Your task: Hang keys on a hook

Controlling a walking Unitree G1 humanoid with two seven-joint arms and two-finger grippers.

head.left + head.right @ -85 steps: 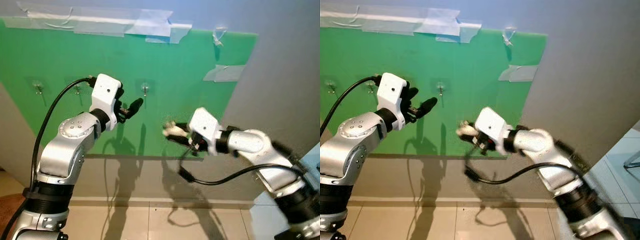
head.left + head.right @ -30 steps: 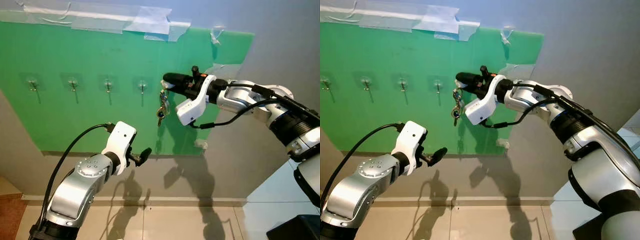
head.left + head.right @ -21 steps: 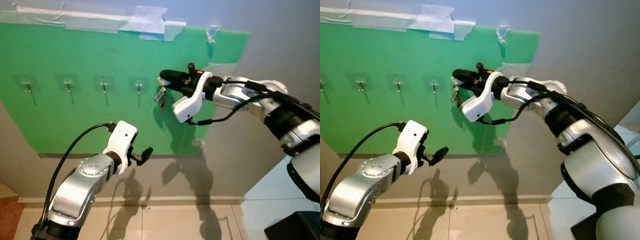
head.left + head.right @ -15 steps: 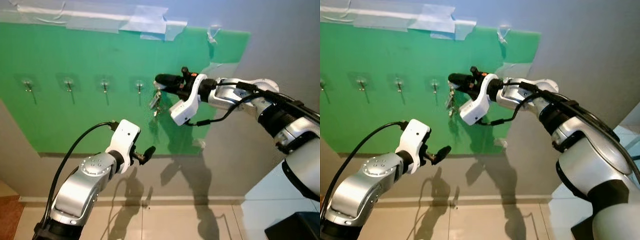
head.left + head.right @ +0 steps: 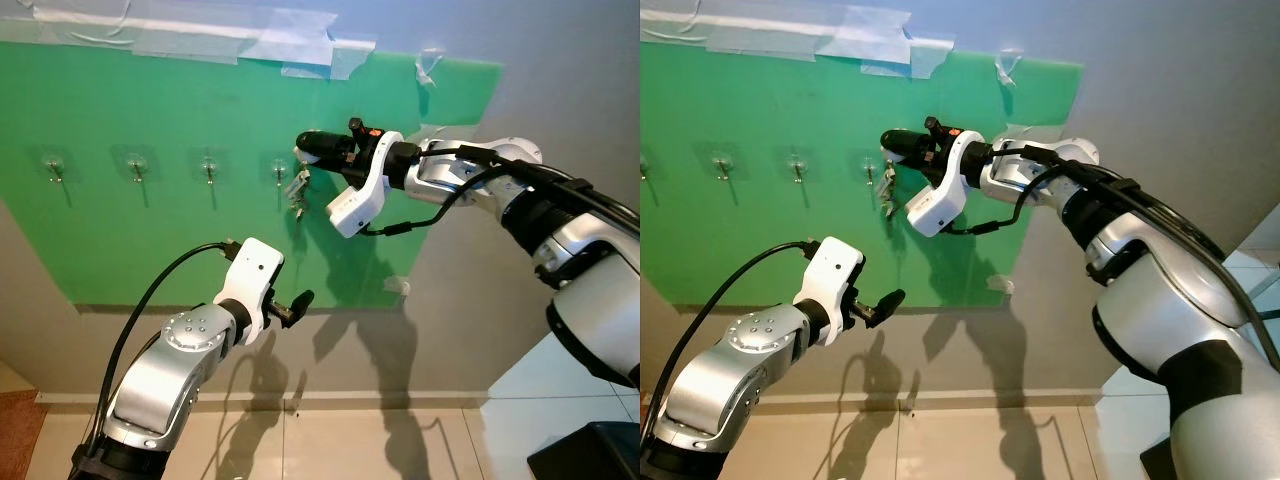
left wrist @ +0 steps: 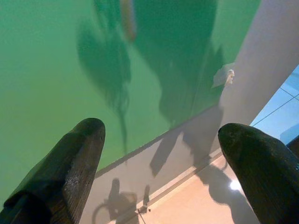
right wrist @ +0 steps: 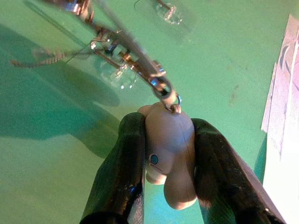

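Observation:
A bunch of keys [image 5: 296, 190] dangles from a pale charm [image 7: 169, 140] that my right gripper [image 5: 305, 143] is shut on. It hangs right beside the rightmost hook [image 5: 281, 168] of a row of small clear hooks [image 5: 133, 162] on the green board [image 5: 150, 240]. In the right wrist view the key ring [image 7: 135, 60] lies close to one clear hook [image 7: 122, 77]; I cannot tell whether it is around it. My left gripper [image 5: 300, 299] is open and holds nothing, low near the board's bottom edge, well below the keys.
The green board is taped to a grey wall [image 5: 560, 90], with strips of clear tape [image 5: 200, 30] along its top. Beige floor tiles [image 5: 330, 440] lie below. A scrap of tape [image 5: 398, 287] sticks near the board's lower right corner.
My right gripper has carried the keys left along the board, from beyond the rightmost hook to right beside it. My left arm dropped from hook height to the board's bottom edge.

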